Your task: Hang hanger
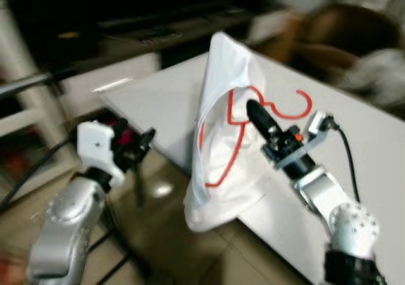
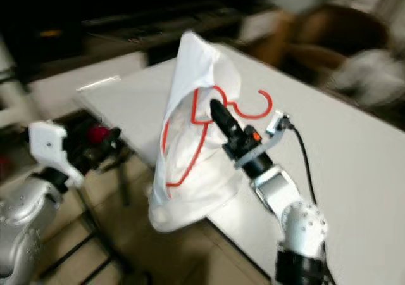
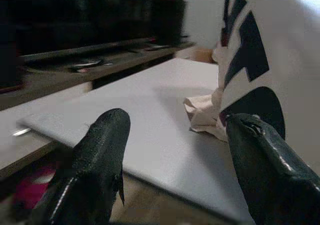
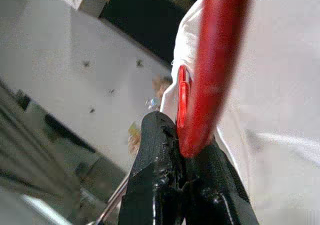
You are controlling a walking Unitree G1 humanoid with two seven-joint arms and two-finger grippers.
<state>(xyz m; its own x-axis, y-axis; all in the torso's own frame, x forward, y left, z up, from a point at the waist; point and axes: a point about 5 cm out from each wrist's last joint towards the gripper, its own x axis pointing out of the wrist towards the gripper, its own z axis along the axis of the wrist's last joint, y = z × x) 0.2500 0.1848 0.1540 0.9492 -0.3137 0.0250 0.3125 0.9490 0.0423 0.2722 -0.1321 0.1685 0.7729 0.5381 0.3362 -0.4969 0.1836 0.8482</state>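
Note:
A red hanger carries a white garment that hangs over the near edge of a white table. My right gripper is shut on the red hanger near its neck, holding it lifted; the hook curls out to the right above the tabletop. My left gripper stands open at the left, above table height, apart from the garment. In the left wrist view its two black fingers frame the table and a white cloth with dark print.
A dark low shelf unit runs along the back. Blurred brown and white shapes lie beyond the table at the right. A white post stands at the far left. The floor below is tiled.

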